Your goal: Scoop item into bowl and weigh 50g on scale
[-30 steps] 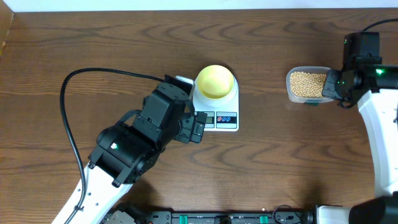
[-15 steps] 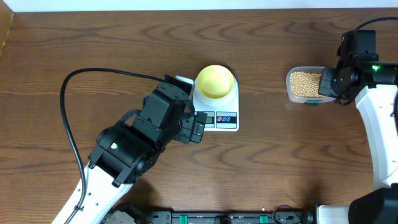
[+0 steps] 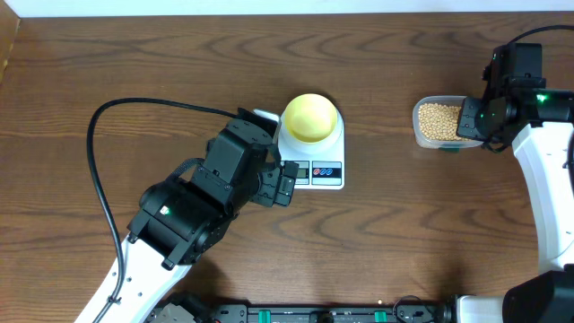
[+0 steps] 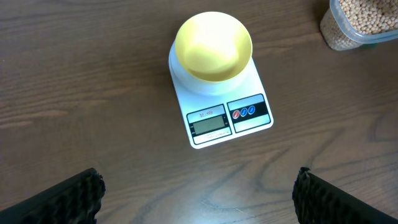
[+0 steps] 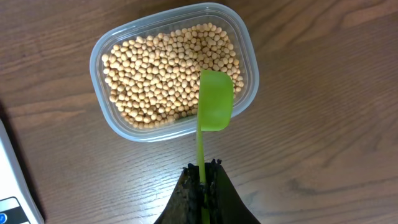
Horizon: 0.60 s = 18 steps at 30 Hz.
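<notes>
Tan beans (image 5: 163,71) fill a clear plastic tub (image 5: 249,56) at the right of the table (image 3: 441,121). My right gripper (image 5: 203,171) is shut on the handle of a green scoop (image 5: 215,102). The scoop's head hangs over the tub's near edge, and no beans show on it. The pale yellow bowl (image 3: 310,117) sits empty on the white scale (image 3: 325,172) at the table's middle. In the left wrist view, bowl (image 4: 212,46) and scale (image 4: 239,121) lie ahead of my left gripper (image 4: 199,199). That gripper is open wide, over bare wood just left of the scale.
The scale's display (image 4: 210,123) and its red and blue buttons (image 4: 242,112) face the near edge. A black cable (image 3: 134,103) loops over the table's left side. Bare wood lies between the scale and the tub.
My right gripper has shifted slightly left, bringing the scoop further over the tub. The left arm, bowl and scale have not moved.
</notes>
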{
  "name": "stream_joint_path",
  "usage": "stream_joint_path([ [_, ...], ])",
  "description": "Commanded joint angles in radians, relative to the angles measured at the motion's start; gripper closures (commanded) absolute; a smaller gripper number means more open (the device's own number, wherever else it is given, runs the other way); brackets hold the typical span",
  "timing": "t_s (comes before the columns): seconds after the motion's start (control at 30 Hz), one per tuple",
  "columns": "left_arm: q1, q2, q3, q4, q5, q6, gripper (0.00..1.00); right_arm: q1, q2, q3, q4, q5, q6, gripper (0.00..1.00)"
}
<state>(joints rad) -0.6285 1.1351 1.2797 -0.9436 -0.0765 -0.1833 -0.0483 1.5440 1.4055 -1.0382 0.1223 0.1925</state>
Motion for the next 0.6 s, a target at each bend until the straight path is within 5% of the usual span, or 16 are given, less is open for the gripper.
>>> stream_joint_path([
  [0.0, 0.004, 0.001, 0.020, -0.006, 0.010, 0.006, 0.01, 0.005, -0.003, 0.019, 0.001, -0.010, -0.015, 0.99],
  [0.57, 0.004, 0.001, 0.020, -0.006, 0.010, 0.006, 0.01, 0.036, -0.003, 0.019, 0.010, -0.010, 0.014, 0.99],
])
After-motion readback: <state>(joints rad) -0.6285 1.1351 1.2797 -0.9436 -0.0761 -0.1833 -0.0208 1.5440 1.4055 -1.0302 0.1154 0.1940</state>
